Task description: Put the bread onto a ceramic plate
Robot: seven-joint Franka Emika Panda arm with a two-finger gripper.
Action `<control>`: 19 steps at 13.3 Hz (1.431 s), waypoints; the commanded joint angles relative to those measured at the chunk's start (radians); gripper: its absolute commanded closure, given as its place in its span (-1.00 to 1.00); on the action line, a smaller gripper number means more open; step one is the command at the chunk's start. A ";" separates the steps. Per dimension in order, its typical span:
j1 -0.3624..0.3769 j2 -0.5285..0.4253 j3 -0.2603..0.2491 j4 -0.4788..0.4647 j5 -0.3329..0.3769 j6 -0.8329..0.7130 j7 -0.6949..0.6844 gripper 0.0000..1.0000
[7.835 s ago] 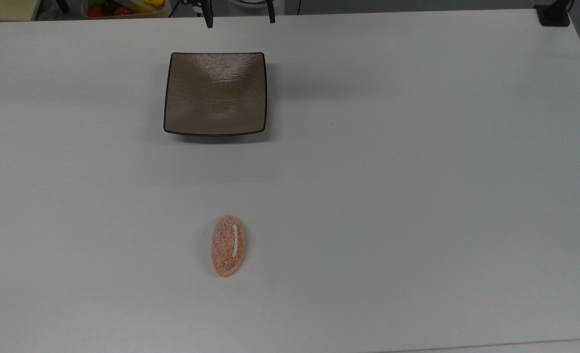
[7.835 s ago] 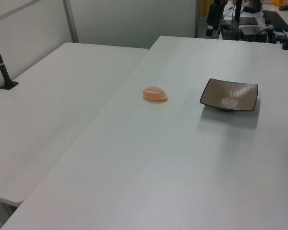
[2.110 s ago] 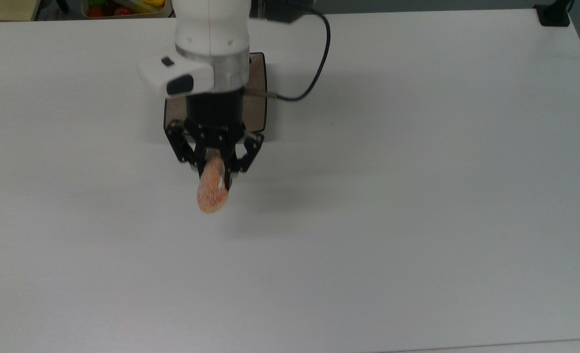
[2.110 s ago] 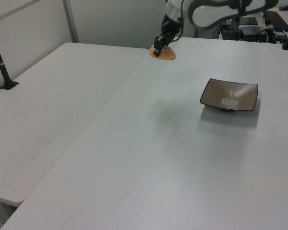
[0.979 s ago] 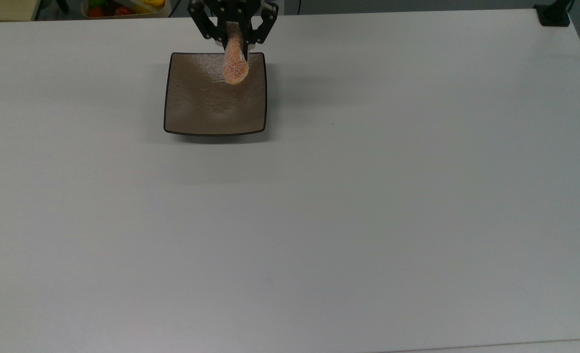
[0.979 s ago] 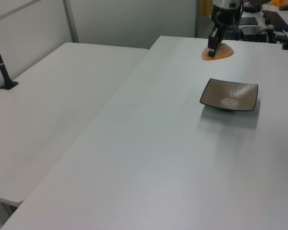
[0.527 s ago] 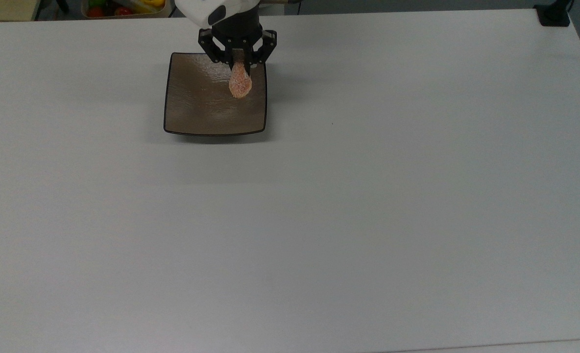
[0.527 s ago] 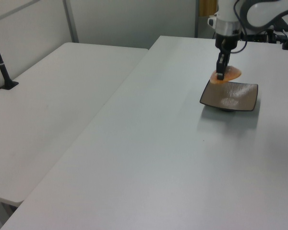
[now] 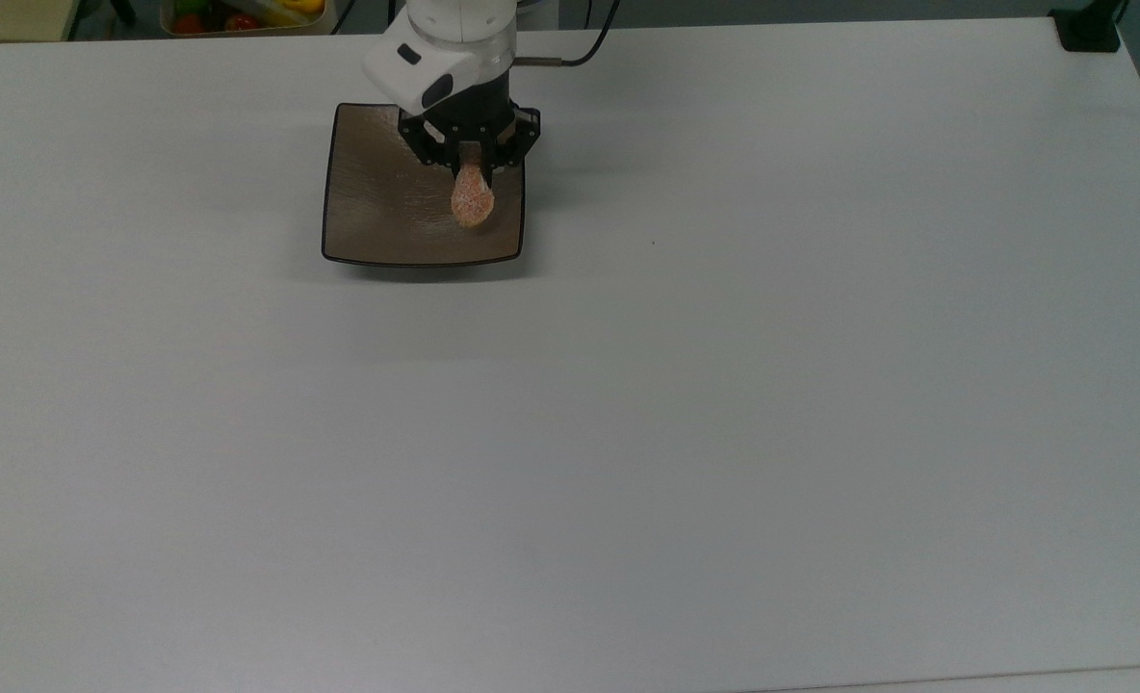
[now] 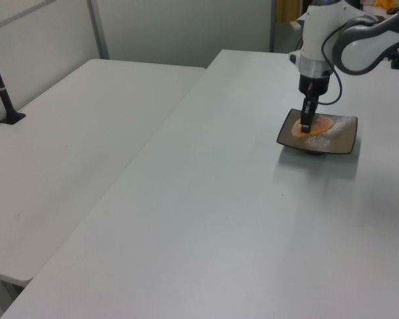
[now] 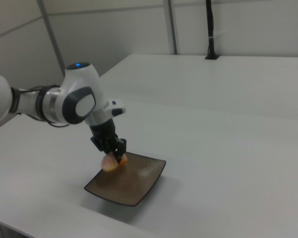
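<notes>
The jaws pinch the bread (image 9: 472, 199) low over the ceramic plate (image 9: 377, 207) (toward the top view's right side); lowering and release are left, by the look of it

Orange-brown bread, brown-grey plate, white table

The bread (image 9: 472, 199), speckled orange-brown, hangs in the black gripper (image 9: 471, 168) below a white arm (image 10: 359, 45); under the gripper the ceramic plate (image 9: 377, 212) is glossy brown-grey with a thin black rim, and the table (image 9: 724, 385) around it plain white.
</notes>
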 commanded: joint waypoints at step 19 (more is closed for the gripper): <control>0.001 -0.038 -0.009 0.238 -0.033 -0.274 0.020 -1.00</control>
